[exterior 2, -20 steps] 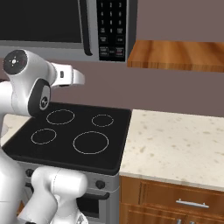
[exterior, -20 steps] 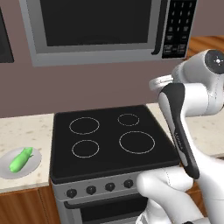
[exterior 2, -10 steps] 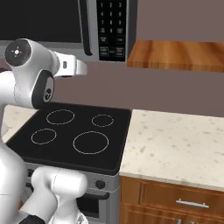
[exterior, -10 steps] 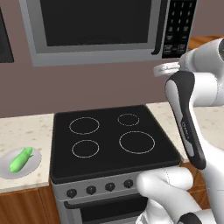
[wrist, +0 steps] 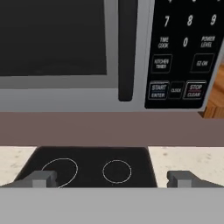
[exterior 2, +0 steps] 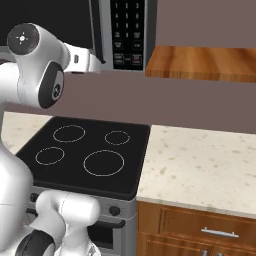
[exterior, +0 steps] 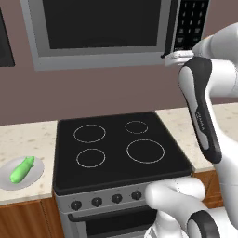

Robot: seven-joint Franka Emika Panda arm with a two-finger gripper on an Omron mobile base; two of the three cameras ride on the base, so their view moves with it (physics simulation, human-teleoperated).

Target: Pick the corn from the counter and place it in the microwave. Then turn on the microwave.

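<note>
The gripper is hovering wide open and empty, facing the lower edge of the microwave, near its black door handle and keypad. The microwave door is sitting closed. The corn is lying on a grey plate on the counter, left of the black stovetop, well apart from the arm.
</note>
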